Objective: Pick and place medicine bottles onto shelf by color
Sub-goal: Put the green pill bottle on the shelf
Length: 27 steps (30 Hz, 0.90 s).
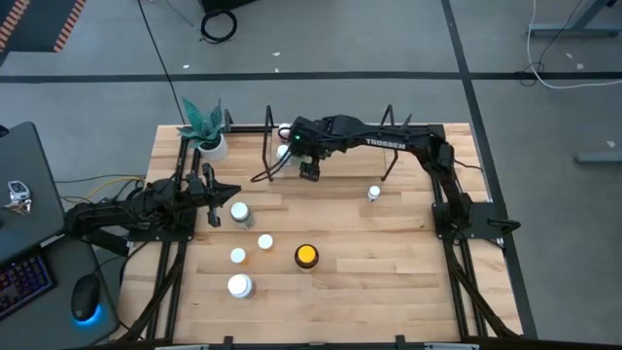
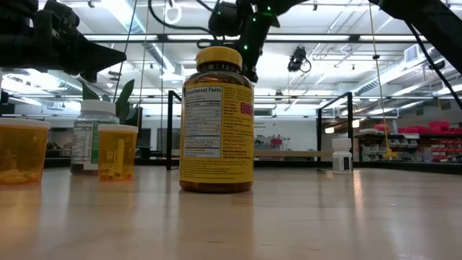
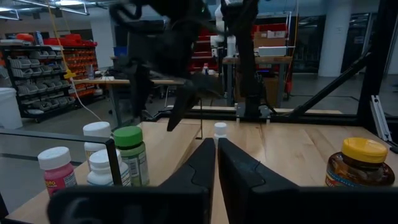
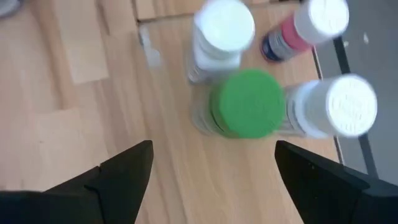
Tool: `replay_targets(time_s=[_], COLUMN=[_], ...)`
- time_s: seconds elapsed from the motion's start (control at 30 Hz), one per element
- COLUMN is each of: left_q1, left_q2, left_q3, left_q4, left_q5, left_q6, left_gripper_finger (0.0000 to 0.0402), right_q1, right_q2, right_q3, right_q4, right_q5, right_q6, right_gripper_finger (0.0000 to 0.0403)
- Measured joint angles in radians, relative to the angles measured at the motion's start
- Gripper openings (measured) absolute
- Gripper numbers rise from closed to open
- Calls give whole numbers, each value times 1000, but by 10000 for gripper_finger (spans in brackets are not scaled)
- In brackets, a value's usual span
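My right gripper (image 4: 211, 163) hangs open over the left end of the shelf (image 1: 269, 146), touching nothing. Below it stand a green-capped bottle (image 4: 247, 103), two white-capped ones (image 4: 222, 28) and a pink-bodied one (image 4: 292, 38), all upright on the shelf board. My left gripper (image 3: 216, 158) is shut and empty, near the table's left edge (image 1: 209, 199). On the table stand the large yellow-capped bottle (image 1: 306, 256), several white-capped bottles (image 1: 239, 211) and a small white one (image 1: 374, 193).
A white pot with a teal plant (image 1: 206, 131) stands at the far left corner, just left of the shelf. The shelf's black wire uprights (image 2: 171, 130) rise at both ends. Bare tabletop lies right of the yellow-capped bottle (image 2: 216, 119).
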Motion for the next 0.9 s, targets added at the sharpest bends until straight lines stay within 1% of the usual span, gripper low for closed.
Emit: replay_targets(time_s=[0.2, 0.33, 0.53, 0.67, 0.9], left_q1=[0, 0, 0, 0, 0], left_q2=[0, 0, 0, 0, 0], left_q3=[0, 0, 0, 0, 0], left_q4=[0, 0, 0, 0, 0], left_q5=[0, 0, 0, 0, 0], left_q6=[0, 0, 0, 0, 0], left_gripper_finger=[28, 34, 34, 28, 27], right_q1=[20, 22, 20, 6, -22], right_q2=[0, 0, 0, 0, 0], right_q3=[48, 55, 50, 50, 49], right_q4=[11, 90, 138, 165, 169], right_q5=[23, 25, 22, -30, -42], right_q6=[-53, -89, -171, -189, -199], right_gripper_finger=[346, 345, 345, 345, 345])
